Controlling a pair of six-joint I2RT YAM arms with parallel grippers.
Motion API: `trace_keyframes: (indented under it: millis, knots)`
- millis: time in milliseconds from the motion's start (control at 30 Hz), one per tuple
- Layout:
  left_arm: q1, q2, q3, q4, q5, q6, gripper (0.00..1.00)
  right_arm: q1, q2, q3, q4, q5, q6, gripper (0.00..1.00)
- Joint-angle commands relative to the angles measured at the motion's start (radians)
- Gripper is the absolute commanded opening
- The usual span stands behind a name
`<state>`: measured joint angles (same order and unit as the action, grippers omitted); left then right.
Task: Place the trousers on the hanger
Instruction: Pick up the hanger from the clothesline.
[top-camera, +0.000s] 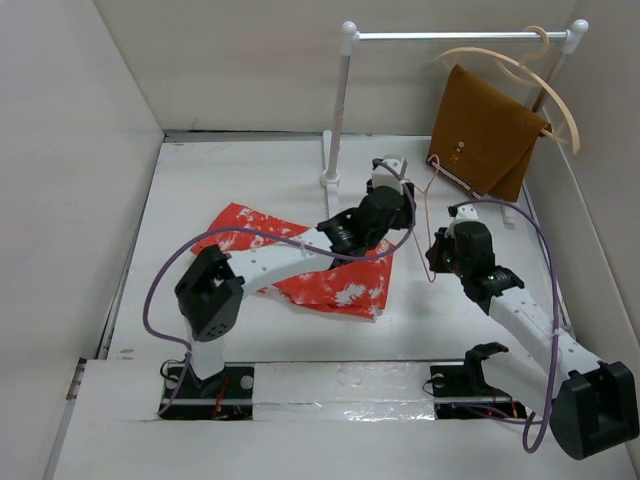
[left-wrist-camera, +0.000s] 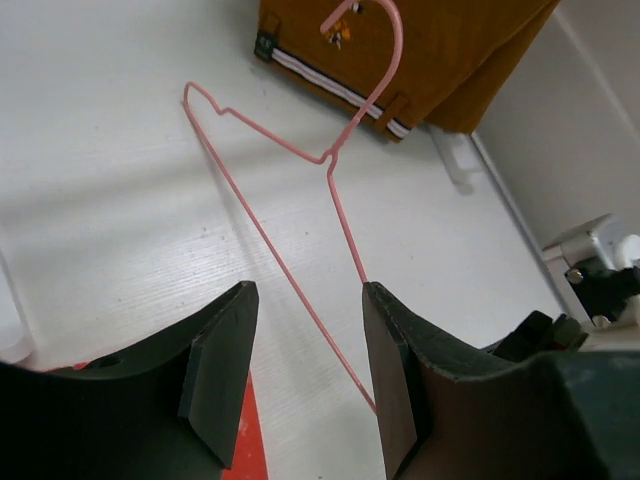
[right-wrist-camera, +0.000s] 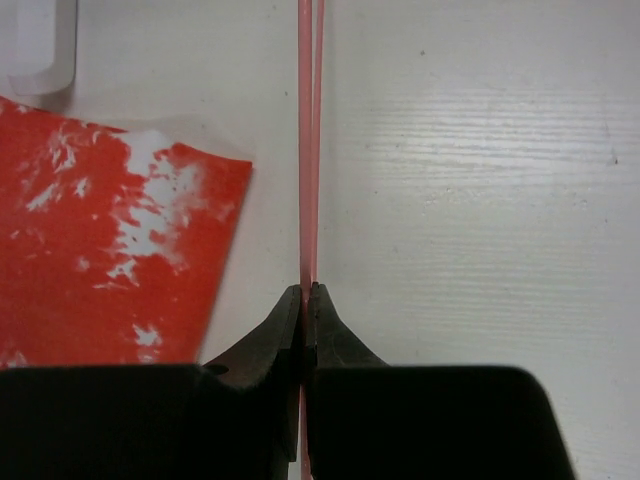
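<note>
Here the trousers (top-camera: 340, 285) lie spread flat on the white table (top-camera: 250, 180), in front of the foot of the clothes rail (top-camera: 340, 110). They are orange-red cloth mottled with white splotches. One straight-cut edge shows in the right wrist view, close beside the wire. The hanger (left-wrist-camera: 330, 158), a thin pink wire triangle with a small hook, is held in the air by the right gripper. Its hook points toward the brown cloth (top-camera: 485, 135), which is draped over a pale wooden hanger (top-camera: 540, 80) at the rail's far end. The right gripper (right-wrist-camera: 306, 292) is pinched tight on the pink wire, its two dark fingers meeting around it. The left gripper (left-wrist-camera: 308, 290) stands apart with the wire running between its fingers. Contact there cannot be told. The left arm reaches out over the trousers toward the rail's foot.
</note>
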<state>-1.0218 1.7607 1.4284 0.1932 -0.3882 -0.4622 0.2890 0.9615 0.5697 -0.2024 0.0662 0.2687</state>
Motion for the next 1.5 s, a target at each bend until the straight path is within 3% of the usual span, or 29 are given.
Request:
trace_keyframes:
  millis: [0,267,433,767,967,1100,1267,1367,1400,1467]
  knots:
    - [-0.015,0.069,0.137,-0.029,-0.046,0.063,0.43,0.019,-0.043,-0.028,0.055,0.017,0.015,0.0]
    - [-0.015,0.265,0.343,-0.064,-0.046,0.099,0.42,0.049,-0.079,-0.047,0.046,0.009,0.023,0.0]
    - [-0.006,0.341,0.446,-0.086,-0.093,0.112,0.36,0.049,-0.109,-0.053,0.04,-0.002,0.027,0.0]
    - [0.051,0.511,0.656,-0.152,-0.005,0.108,0.32,0.076,-0.121,-0.071,0.035,-0.006,0.049,0.0]
    - [0.06,0.537,0.659,-0.153,0.009,0.089,0.27,0.085,-0.136,-0.074,0.026,0.018,0.058,0.0]
    - [0.06,0.516,0.626,-0.146,0.008,0.079,0.0,0.085,-0.121,-0.071,0.028,0.03,0.061,0.0]
    - [0.06,0.442,0.541,-0.094,0.018,0.063,0.0,0.096,-0.124,-0.067,0.018,0.069,0.072,0.0]
    - [0.06,0.407,0.494,-0.089,0.031,0.043,0.0,0.096,-0.135,-0.057,0.006,0.067,0.073,0.23]
    - [0.06,0.364,0.457,-0.036,0.041,0.03,0.0,0.096,-0.142,-0.054,-0.003,0.063,0.072,0.38]
    - [0.06,0.326,0.36,0.011,0.066,0.011,0.0,0.105,-0.171,-0.048,-0.032,0.049,0.073,0.51]
